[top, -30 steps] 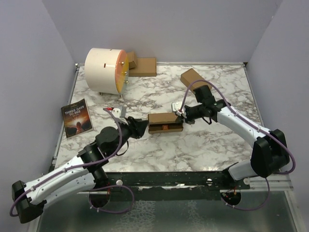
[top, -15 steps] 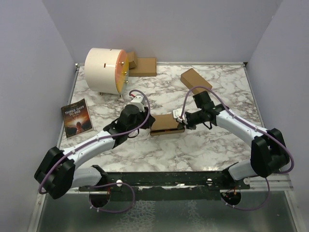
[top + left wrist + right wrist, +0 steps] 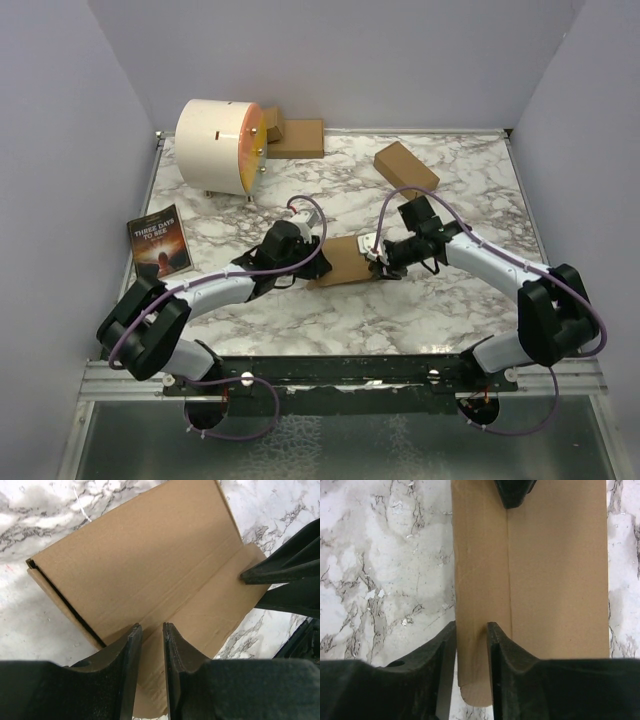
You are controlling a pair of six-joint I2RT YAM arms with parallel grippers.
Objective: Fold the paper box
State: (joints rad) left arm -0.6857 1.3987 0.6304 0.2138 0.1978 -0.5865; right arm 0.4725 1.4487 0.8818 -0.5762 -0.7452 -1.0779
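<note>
Overhead view: the paper box (image 3: pixel 345 262) lies mid-table between the two arms, with the left gripper (image 3: pixel 314 262) at its left end and the right gripper (image 3: pixel 380 256) at its right end. A second carton (image 3: pixel 405 166) sits well apart at the far right. From here the box reads as a shallow oblong, and no flap detail is visible. Left wrist view: the box (image 3: pixel 150 555) shows a broad top panel, a crease and a long flap lying spread out, with a dark slit along one edge. The left gripper (image 3: pixel 152 627) stands a narrow slit apart over the flap, with no pinch evident. Right wrist view: the box (image 3: pixel 555 570) shows the same crease and a round-ended flap. The right gripper (image 3: pixel 471 625) is likewise slightly parted above the flap, holding nothing. Judgement: the body is formed, and tucking the flap and closing are outstanding.
</note>
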